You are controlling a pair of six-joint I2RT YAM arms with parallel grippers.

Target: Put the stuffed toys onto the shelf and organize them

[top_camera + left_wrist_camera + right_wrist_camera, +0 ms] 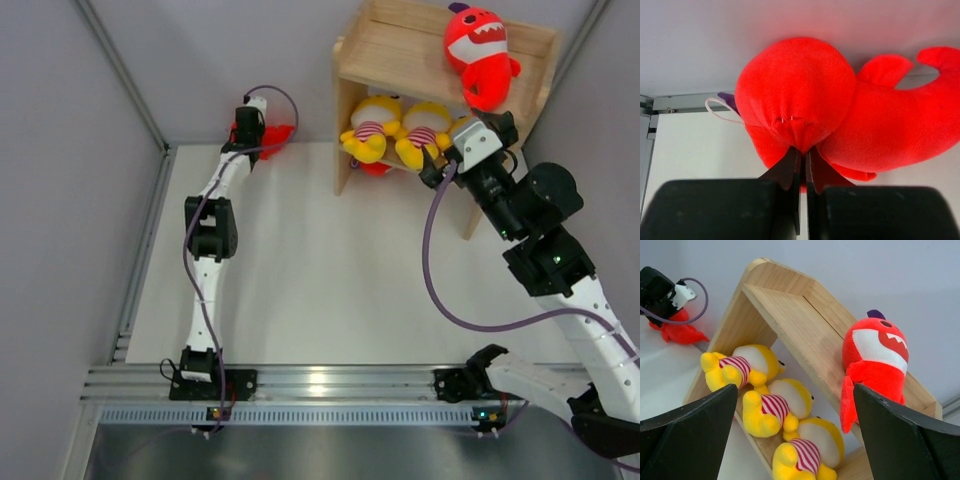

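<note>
We have four toys up, one shark in hand
Three yellow toys (400, 132) fill the lower board of the shelf (400, 50), and a red shark (478, 55) sits on top. Left of the shelf, our left gripper (802, 152) pinches a second shark (800, 95), jaws nearly together. Our right gripper (795, 390) gapes empty before the shelf.

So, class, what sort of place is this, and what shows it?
Probably a robotics lab test cell: two arms bolted to an aluminium rail, bare grey panel walls, a wooden shelf of plush toys, and a red shark pinched in the left tool.
</note>
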